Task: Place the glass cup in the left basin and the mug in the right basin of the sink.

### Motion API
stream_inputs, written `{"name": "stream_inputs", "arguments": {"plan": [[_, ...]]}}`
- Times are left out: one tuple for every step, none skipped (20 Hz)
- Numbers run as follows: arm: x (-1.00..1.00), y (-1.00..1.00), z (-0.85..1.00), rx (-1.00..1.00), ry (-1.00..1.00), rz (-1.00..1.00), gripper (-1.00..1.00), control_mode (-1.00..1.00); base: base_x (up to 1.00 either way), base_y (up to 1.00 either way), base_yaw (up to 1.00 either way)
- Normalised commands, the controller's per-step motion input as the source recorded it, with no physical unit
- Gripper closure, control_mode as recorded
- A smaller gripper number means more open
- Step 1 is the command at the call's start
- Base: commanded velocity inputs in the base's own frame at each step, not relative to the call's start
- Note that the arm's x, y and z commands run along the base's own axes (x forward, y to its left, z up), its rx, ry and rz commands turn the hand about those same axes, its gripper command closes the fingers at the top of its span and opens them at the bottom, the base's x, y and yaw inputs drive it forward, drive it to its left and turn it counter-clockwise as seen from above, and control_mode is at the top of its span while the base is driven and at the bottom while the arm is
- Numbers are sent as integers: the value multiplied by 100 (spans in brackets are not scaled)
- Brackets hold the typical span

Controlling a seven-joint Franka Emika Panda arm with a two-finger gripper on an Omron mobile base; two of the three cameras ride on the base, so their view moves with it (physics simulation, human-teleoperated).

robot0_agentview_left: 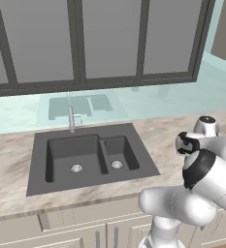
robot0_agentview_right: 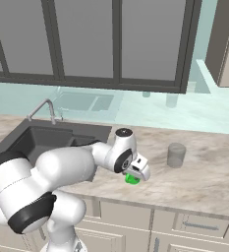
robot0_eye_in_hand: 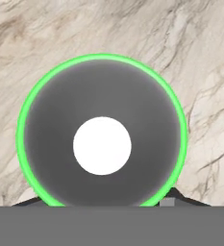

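The green mug (robot0_eye_in_hand: 101, 144) stands upright on the marble counter, right of the sink, and I look straight down into it in the hand view. My gripper (robot0_eye_in_hand: 104, 201) is lowered over it, with a dark fingertip on each side of the rim; whether they press on it is unclear. From the right base view the mug (robot0_agentview_right: 131, 179) peeks out green under the hand (robot0_agentview_right: 135, 170). The glass cup (robot0_agentview_right: 176, 155) stands alone farther right on the counter. The sink (robot0_agentview_left: 90, 130) has the wide left basin (robot0_agentview_left: 75, 157) and the narrow right basin (robot0_agentview_left: 117, 154).
A slim silver faucet (robot0_agentview_left: 71, 118) rises behind the sink. Windows and a pale green backsplash run along the back. A wall cabinet (robot0_agentview_right: 226, 44) hangs at the far right. My own arm (robot0_agentview_right: 62, 172) bends between the sink and the mug.
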Motion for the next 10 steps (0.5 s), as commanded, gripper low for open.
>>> {"name": "stream_inputs", "arguments": {"plan": [[0,1,0,0,0,0,100,-100,0,0,0],[0,1,0,0,0,-1,100,-100,0,0,0],[0,1,-1,0,0,-3,100,-100,0,0,0],[0,2,-1,0,0,-4,100,-100,0,0,0],[0,3,-4,1,0,-5,100,-100,0,0,0],[0,4,-2,1,0,-6,100,-100,0,0,0],[0,4,-4,1,0,-7,100,-100,0,0,0],[0,3,-3,1,0,-8,100,-100,0,0,0],[0,4,-4,1,0,-8,100,-100,0,0,0],[0,3,-3,2,0,-8,100,-100,0,0,0]]}}
